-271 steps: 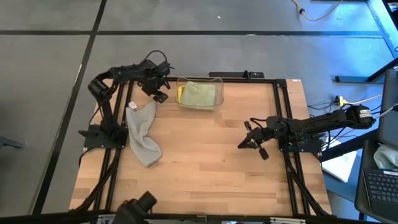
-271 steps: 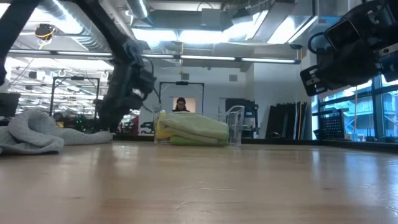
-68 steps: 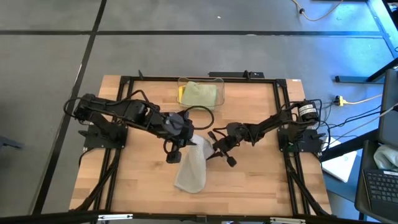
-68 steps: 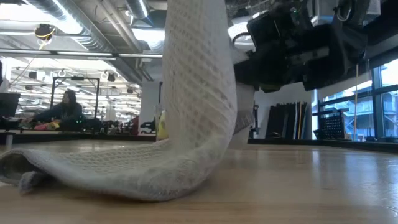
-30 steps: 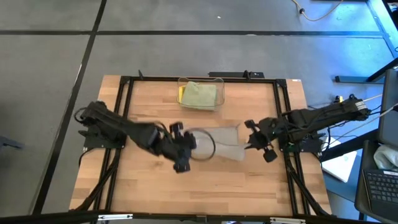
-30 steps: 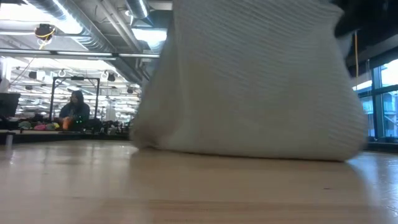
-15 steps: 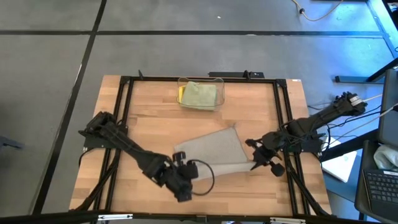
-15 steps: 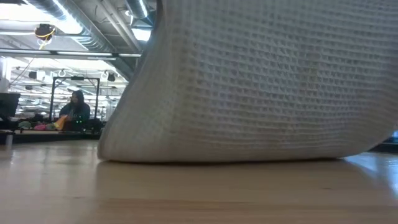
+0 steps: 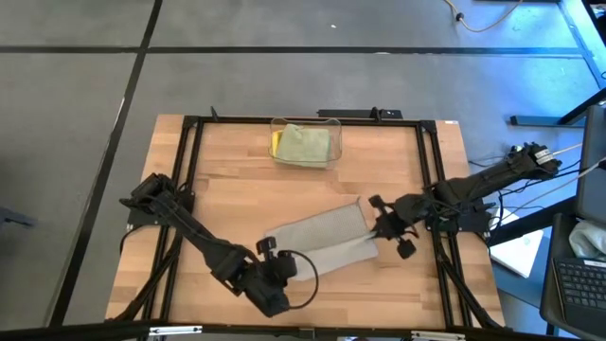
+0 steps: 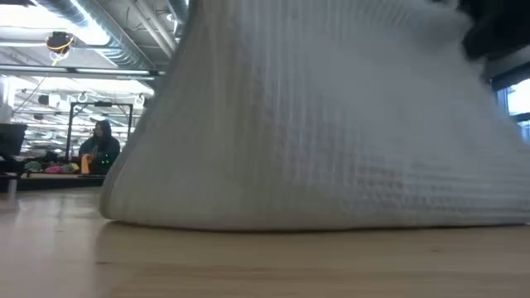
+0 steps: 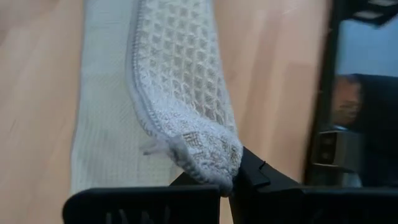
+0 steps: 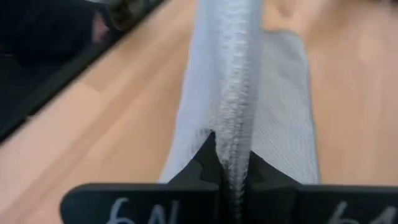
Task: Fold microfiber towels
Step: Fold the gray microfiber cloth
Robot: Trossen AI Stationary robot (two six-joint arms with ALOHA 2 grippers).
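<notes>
The grey microfiber towel (image 9: 322, 237) is stretched partly lifted over the near middle of the tabletop (image 9: 227, 189), held at two of its corners so that, in my judgement, it is being spread flat as the start of a fold. The left arm is reaching far toward the near edge, and its left pincer (image 9: 275, 275) is clamping the towel's near corner, the waffle weave bunching over the closed tips in the left wrist view. The right pincer (image 9: 383, 225) is sitting at the towel's opposite end, its fingers pinching a hem edge-on, which only the right wrist view is making plain. The high view is giving the whole layout, while the low view is showing little beyond a wall of grey cloth rising off the wood, which tells that part of the towel is hanging lifted. At the far edge the clear bin (image 9: 304, 142) is holding the sage green towel (image 9: 305, 144) on top of the yellow towel (image 9: 275, 142), both looking already folded.
</notes>
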